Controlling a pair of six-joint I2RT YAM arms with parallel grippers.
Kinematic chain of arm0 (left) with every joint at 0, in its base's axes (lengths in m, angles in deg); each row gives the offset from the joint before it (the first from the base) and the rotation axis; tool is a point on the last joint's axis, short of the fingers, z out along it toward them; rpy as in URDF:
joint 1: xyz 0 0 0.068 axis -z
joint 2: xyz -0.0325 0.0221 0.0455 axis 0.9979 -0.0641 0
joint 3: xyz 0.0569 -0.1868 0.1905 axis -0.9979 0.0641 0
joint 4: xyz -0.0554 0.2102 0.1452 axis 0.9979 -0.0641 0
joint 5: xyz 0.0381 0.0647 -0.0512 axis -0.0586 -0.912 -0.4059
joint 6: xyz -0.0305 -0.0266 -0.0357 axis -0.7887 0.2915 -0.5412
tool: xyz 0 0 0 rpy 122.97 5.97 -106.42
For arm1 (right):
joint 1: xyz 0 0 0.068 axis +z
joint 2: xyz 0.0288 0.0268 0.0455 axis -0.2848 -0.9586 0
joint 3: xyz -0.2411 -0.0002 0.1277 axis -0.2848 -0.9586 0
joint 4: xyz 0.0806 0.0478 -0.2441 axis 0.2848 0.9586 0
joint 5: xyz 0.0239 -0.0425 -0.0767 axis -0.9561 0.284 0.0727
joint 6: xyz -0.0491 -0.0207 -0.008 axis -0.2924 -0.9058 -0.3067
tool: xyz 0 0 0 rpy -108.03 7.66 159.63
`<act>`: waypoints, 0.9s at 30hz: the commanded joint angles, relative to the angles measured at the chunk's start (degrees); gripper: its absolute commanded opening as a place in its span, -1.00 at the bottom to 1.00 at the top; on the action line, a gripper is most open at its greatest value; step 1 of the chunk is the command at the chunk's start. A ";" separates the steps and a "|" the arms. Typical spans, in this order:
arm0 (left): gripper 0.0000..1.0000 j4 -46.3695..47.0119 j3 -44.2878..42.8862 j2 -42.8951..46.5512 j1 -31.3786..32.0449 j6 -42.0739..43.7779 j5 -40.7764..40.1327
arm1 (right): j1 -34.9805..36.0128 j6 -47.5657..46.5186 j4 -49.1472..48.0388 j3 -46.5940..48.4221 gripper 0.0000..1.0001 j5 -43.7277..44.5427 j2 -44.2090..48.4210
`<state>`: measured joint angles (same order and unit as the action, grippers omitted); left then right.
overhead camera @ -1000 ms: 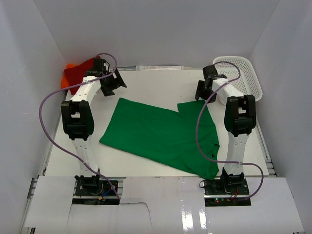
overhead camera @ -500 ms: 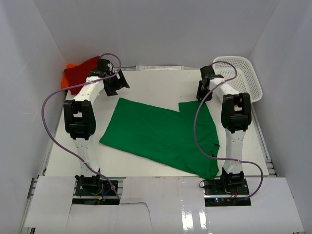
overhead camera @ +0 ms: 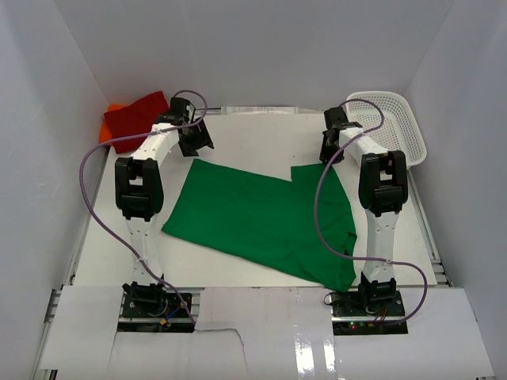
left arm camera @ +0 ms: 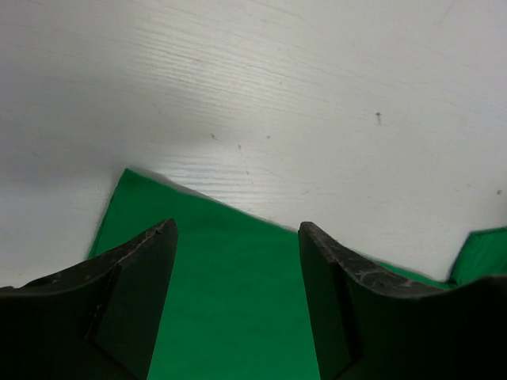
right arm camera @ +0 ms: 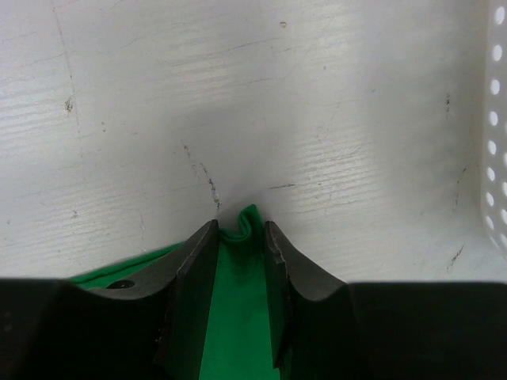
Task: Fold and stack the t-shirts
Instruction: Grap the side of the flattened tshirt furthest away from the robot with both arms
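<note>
The left gripper (left arm camera: 238,228) has been brought from beside the red shirt (overhead camera: 135,117) to the far left corner of the green shirt (overhead camera: 261,218), and the right gripper (right arm camera: 240,226) has been narrowed. The left jaws are held apart above that corner, with nothing between them. The right jaws are closed on a small bunched fold at the green shirt's far right edge. The green shirt is spread flat across the middle of the table (overhead camera: 261,134). The red shirt is noted at the far left corner, over an orange shirt (overhead camera: 112,109); a white basket (overhead camera: 396,119) is noted far right
</note>
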<state>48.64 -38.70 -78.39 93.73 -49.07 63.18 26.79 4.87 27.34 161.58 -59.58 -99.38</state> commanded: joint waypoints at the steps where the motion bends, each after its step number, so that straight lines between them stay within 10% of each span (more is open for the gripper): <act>1: 0.46 -2.40 -4.01 -1.80 0.60 -0.46 -4.37 | 0.22 -1.13 -0.19 -1.26 -0.29 2.16 0.52; 27: 0.20 -12.70 -13.87 -12.53 0.60 -1.17 -14.50 | 0.57 -2.09 -0.54 -2.48 -0.29 2.34 1.84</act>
<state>37.54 -51.60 -91.15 94.32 -50.27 49.72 27.20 3.60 26.27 160.53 -58.70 -98.81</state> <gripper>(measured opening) 0.604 0.358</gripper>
